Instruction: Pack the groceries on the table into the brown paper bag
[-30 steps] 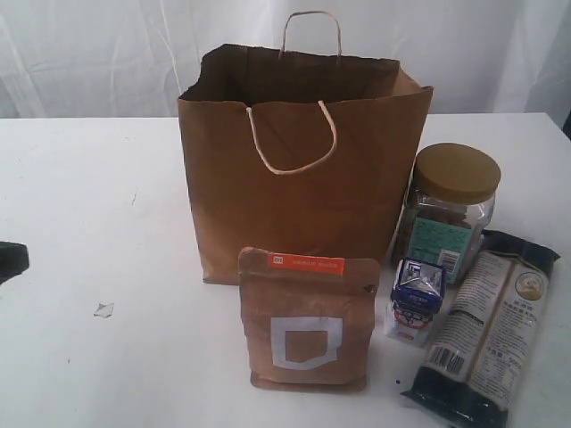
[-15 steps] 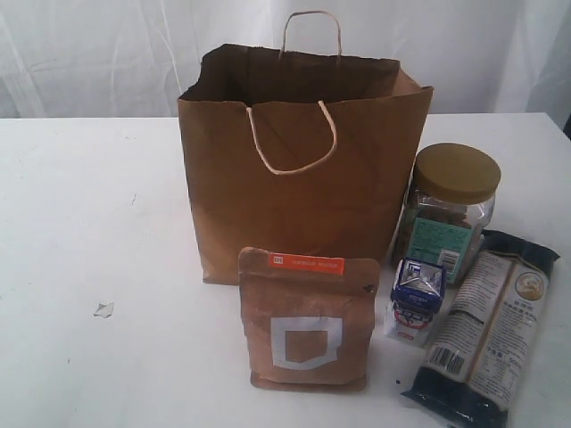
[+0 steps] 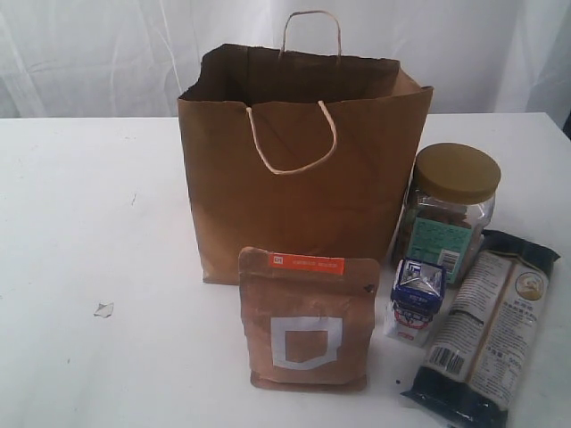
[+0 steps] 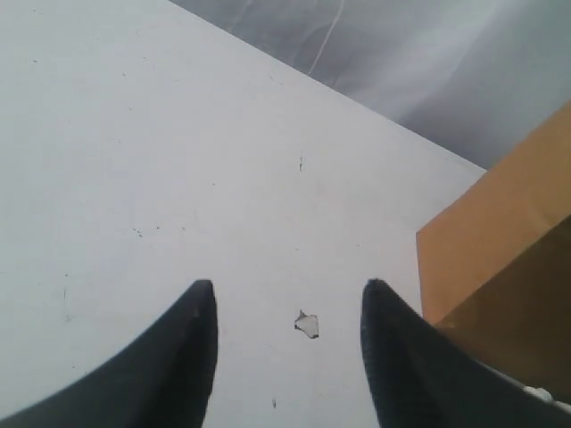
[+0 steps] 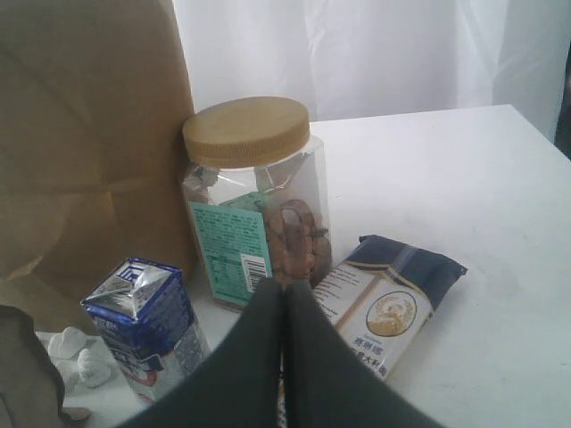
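Note:
The brown paper bag (image 3: 303, 178) stands open at the middle of the table (image 3: 89, 223). In front of it stands the brown kraft pouch (image 3: 306, 321). To the right are the gold-lidded jar (image 3: 451, 214), the small blue-white carton (image 3: 416, 300) and the long dark noodle packet (image 3: 489, 325) lying flat. My left gripper (image 4: 287, 299) is open above bare tabletop, the bag (image 4: 500, 259) off to one side. My right gripper (image 5: 284, 290) is shut and empty, hanging short of the jar (image 5: 254, 196), carton (image 5: 143, 312) and noodle packet (image 5: 384, 299). The can and bottle are out of view. Neither gripper shows in the exterior view.
A small white scrap (image 3: 103, 309) lies on the left part of the table; it shows between the left fingers (image 4: 307, 325). White crumpled bits (image 5: 76, 357) lie beside the carton. A white curtain hangs behind the table.
A dark gripper tip at the exterior view's left edge one second ago has gone out of frame. The groceries and bag have not moved.

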